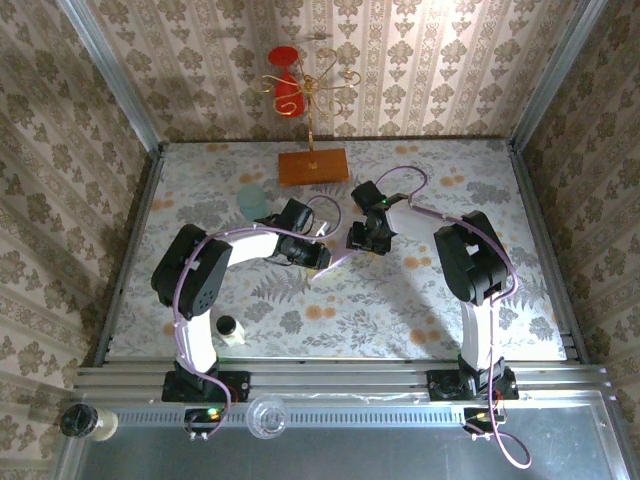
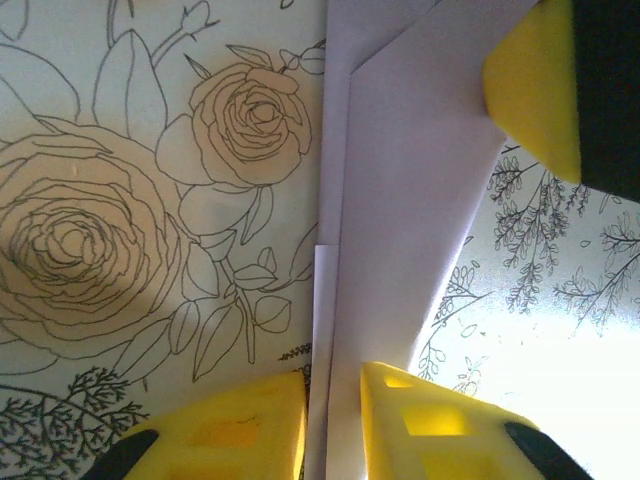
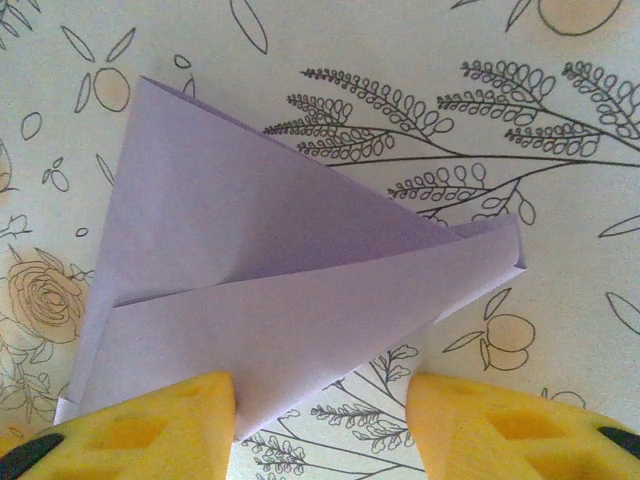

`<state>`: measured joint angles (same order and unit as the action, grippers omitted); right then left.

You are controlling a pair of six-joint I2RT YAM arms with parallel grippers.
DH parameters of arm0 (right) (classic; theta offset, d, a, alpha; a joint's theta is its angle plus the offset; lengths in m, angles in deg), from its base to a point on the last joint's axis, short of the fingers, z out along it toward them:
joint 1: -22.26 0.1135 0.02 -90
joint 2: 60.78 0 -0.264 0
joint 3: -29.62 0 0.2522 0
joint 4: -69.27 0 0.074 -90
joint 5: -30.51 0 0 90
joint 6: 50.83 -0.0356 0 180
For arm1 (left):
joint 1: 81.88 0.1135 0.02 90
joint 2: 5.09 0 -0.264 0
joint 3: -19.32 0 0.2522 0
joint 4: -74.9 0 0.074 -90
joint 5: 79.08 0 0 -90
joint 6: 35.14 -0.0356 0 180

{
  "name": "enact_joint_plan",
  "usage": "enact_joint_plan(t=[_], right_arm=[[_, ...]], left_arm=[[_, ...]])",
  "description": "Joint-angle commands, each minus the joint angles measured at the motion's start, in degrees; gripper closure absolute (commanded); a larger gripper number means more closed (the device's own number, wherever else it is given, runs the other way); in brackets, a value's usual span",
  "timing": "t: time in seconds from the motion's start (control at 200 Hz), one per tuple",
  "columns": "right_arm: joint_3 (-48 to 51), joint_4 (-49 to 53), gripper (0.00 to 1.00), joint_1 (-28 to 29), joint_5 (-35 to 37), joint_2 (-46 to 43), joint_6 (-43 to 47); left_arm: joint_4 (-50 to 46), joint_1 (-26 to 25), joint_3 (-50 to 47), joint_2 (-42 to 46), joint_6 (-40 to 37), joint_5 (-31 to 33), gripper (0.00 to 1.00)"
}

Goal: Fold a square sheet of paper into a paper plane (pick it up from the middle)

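Note:
The square sheet of paper (image 1: pixel 337 263) is pale lilac and folded into a pointed wedge, lying mid-table between my two grippers. In the left wrist view the folded paper (image 2: pixel 400 180) runs up from between my yellow fingers, and my left gripper (image 2: pixel 333 385) is closing on its edge. My left gripper (image 1: pixel 317 256) sits just left of the paper in the top view. My right gripper (image 3: pixel 320 390) hangs open over the paper (image 3: pixel 280 260), its left finger touching the lower flap. In the top view the right gripper (image 1: pixel 363 238) is just right of the paper. One right fingertip (image 2: pixel 530 90) shows over it.
An orange-brown wooden board (image 1: pixel 313 165) with a gold wire stand and a red piece (image 1: pixel 287 90) stands at the back centre. A pale teal cup (image 1: pixel 251 200) sits behind my left arm. A small white bottle (image 1: pixel 228 328) stands near the left base.

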<state>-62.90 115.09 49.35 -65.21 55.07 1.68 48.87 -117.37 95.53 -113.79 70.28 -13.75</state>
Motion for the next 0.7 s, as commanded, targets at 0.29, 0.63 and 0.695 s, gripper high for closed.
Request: enact_joint_plan(t=[0.29,0.63,0.695], right_arm=[[4.11,-4.88,0.48,-0.3,-2.08,1.15,-1.81],[12.64,-10.83,0.44,-1.08,-5.23,-12.67,-5.99],[15.21,-14.53,0.47,-0.91,-7.63,-14.48,-7.94]], left_arm=[[-2.55,-0.83,0.8,-5.44,0.11,-0.15,0.78],[-4.07,-1.06,1.12,-6.84,-0.3,0.41,0.79],[-4.07,-1.08,1.15,-7.04,-0.3,0.41,0.79]])
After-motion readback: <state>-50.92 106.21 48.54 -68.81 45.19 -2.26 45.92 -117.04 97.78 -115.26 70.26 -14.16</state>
